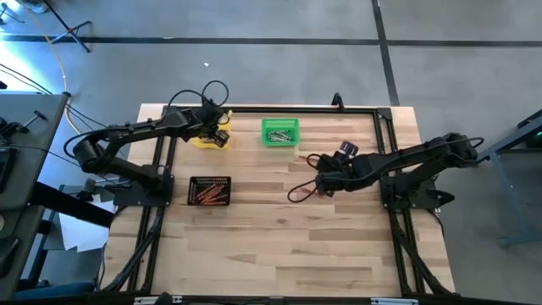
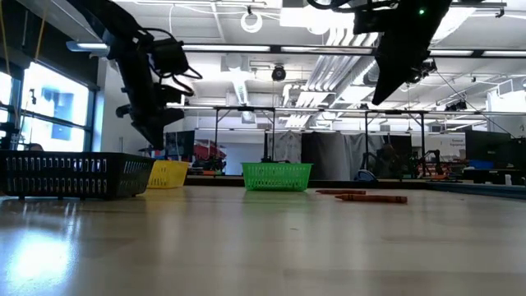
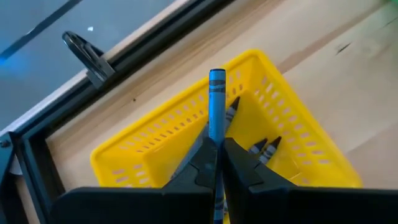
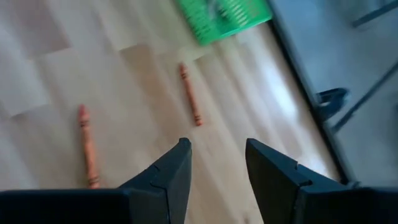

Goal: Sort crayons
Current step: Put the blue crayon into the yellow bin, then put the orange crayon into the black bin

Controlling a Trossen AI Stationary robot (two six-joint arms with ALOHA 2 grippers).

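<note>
**Blue crayon held over the yellow bin; two orange crayons loose on the table**

A slim blue paper-wrapped crayon stands pinched between the closed fingers of the left gripper, directly above the small yellow plastic mesh bin, which sits near the far edge of the pale wooden table. A few dark-tipped grey crayons lie inside that bin.

Two loose orange-red crayons lie apart from each other on the bare wood in front of the right gripper, whose fingers are spread and hold nothing; it hangs above the table's right half.

The small green plastic mesh bin stands at the far edge, right of the yellow one, with some grey sticks in it. The black mesh bin, nearer on the left, holds a heap of orange-red crayons.
</note>
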